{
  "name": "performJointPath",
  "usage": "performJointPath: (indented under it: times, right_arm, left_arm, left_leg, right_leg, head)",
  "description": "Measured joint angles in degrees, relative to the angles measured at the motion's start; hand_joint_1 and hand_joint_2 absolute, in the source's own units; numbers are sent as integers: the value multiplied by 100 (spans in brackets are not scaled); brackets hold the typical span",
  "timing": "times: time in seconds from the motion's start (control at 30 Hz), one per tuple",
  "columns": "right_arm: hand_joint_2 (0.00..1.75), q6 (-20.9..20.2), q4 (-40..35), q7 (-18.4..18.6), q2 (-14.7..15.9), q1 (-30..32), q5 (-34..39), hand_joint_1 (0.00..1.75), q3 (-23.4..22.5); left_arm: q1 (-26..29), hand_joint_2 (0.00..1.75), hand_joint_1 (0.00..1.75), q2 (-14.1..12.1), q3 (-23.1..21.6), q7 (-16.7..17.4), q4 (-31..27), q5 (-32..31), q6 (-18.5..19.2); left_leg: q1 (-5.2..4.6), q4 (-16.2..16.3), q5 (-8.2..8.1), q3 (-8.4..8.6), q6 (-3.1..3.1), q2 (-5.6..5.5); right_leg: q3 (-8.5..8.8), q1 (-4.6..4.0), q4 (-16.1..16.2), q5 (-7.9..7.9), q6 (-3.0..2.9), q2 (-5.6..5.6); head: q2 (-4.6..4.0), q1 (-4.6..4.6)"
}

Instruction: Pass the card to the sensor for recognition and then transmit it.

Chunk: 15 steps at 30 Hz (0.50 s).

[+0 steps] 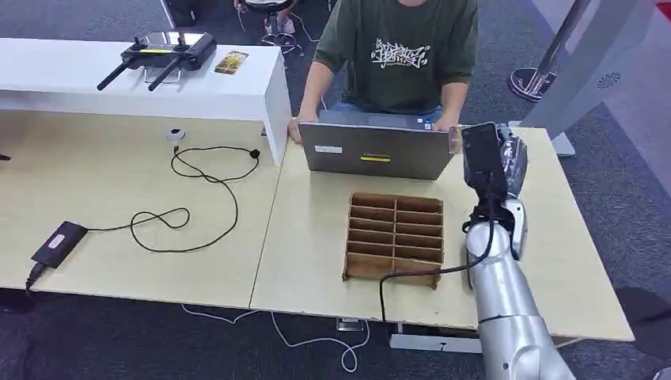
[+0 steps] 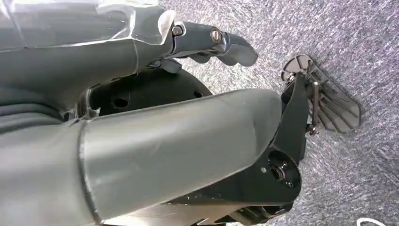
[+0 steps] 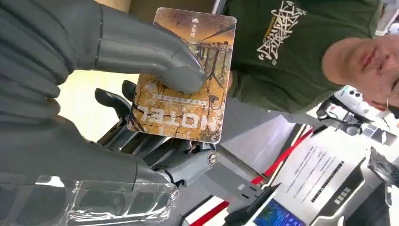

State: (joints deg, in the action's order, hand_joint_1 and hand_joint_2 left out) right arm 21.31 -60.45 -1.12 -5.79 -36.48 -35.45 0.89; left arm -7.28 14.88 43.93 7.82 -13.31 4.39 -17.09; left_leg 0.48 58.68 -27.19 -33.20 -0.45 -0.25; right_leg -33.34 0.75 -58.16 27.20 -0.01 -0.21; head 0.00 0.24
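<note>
My right hand [image 1: 497, 162] is raised over the table's far right, beside the laptop's right edge. It pinches an orange-brown hotel card [image 3: 186, 75] between the thumb [image 3: 150, 52] and the fingers behind it. In the head view the card [image 1: 454, 140] shows as a thin sliver sticking out toward the laptop. A small black power adapter [image 1: 58, 242] with a cable lies far off at the table's front left. My left hand [image 2: 141, 141] hangs over grey carpet with its fingers stretched out and nothing in it.
A person in a green shirt [image 1: 399, 55] sits behind the grey laptop [image 1: 376, 150], hands on it. A wooden slotted organizer [image 1: 394, 237] lies in front of it. A white shelf [image 1: 119, 83] holds a controller [image 1: 162, 51] and a second card [image 1: 231, 62]. A black cable [image 1: 198, 198] loops across the left table.
</note>
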Motion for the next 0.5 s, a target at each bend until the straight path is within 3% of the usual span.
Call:
performJointPath:
  times: [0.3,0.5]
  right_arm:
    - [175,197,857,-168,138,-484,194,175,-245]
    - [175,461,1532,-332,310,-690,324,175,-404]
  left_arm:
    - [-23,0,0,-2,24,46,0,98,-120]
    - [-16,0,0,85,107,-190,0,166,-295]
  left_leg:
    - [0,2,0,0,1,0]
    - [-1,2,0,-1,1,-2]
  right_leg:
    - [0,1,1,-3,4,0]
    - [0,2,1,-3,4,-1]
  head:
    - [0,0]
    - [0,-2]
